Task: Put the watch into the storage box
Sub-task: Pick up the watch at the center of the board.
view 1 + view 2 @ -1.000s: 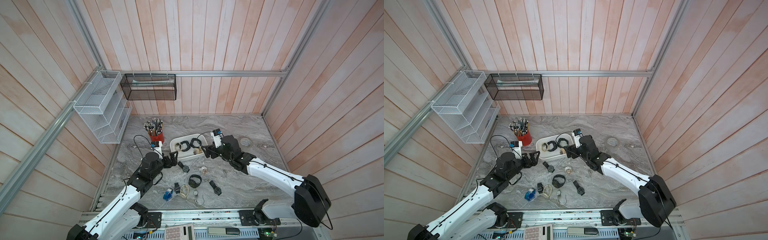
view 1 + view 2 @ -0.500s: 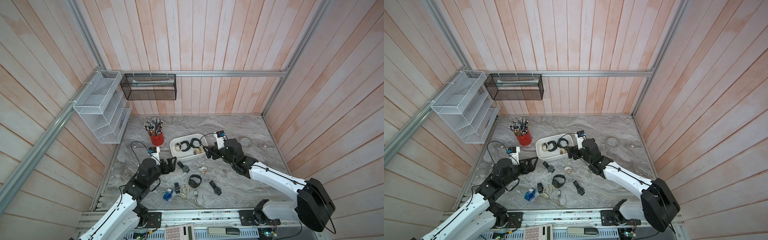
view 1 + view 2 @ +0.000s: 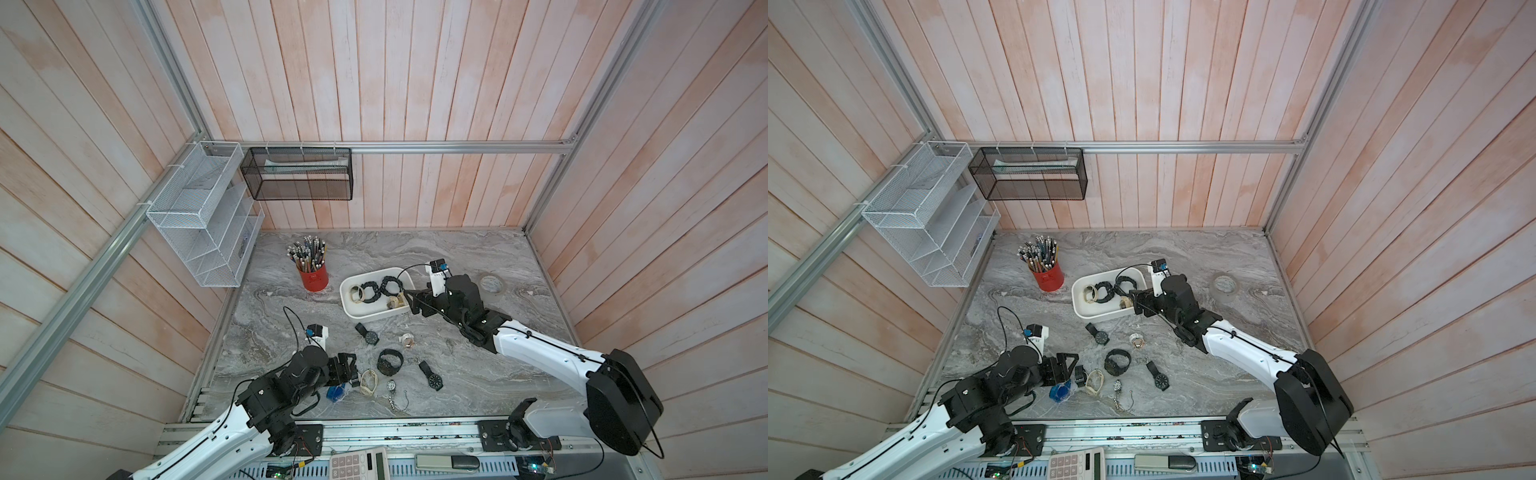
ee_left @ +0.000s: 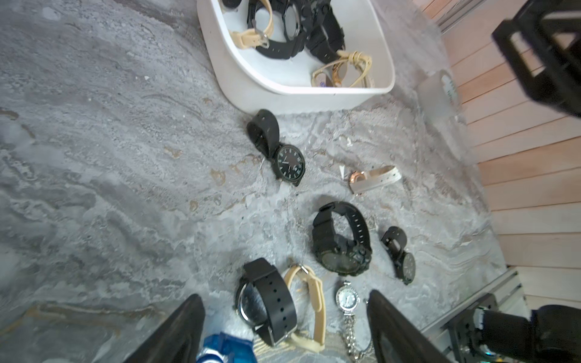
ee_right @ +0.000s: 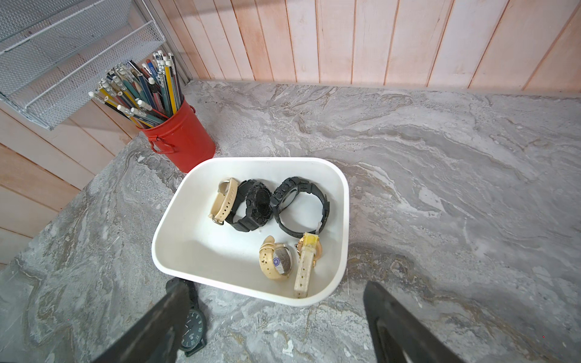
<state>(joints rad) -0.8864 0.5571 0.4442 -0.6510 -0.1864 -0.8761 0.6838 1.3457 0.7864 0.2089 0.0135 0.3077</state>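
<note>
The white storage box (image 3: 345, 299) (image 3: 1077, 301) sits mid-table and holds several watches, black and beige. My left gripper (image 3: 353, 374) (image 4: 286, 330) hangs low near the table's front edge, open. A black-strapped watch (image 4: 267, 301) lies on its side between its fingers (image 4: 188, 327), touching neither. A beige-strapped watch (image 4: 309, 301) and a silver chain watch (image 4: 347, 298) lie beside it. My right gripper (image 3: 411, 301) (image 5: 279, 317) is open and empty just outside the box's near right corner (image 5: 314, 301).
More watches lie loose between box and front edge: a black dial one (image 3: 368, 333), a chunky black one (image 3: 390, 360), another black one (image 3: 431, 376) and a white-strapped one (image 3: 407, 340). A red pencil cup (image 3: 312, 277) stands left of the box and a tape roll (image 3: 492, 284) right of it. Mesh baskets (image 3: 203, 224) hang on the left wall.
My left gripper has drawn back toward the front edge and come down over the black-strapped watch, its jaws narrowing a little. The right gripper has barely shifted.
</note>
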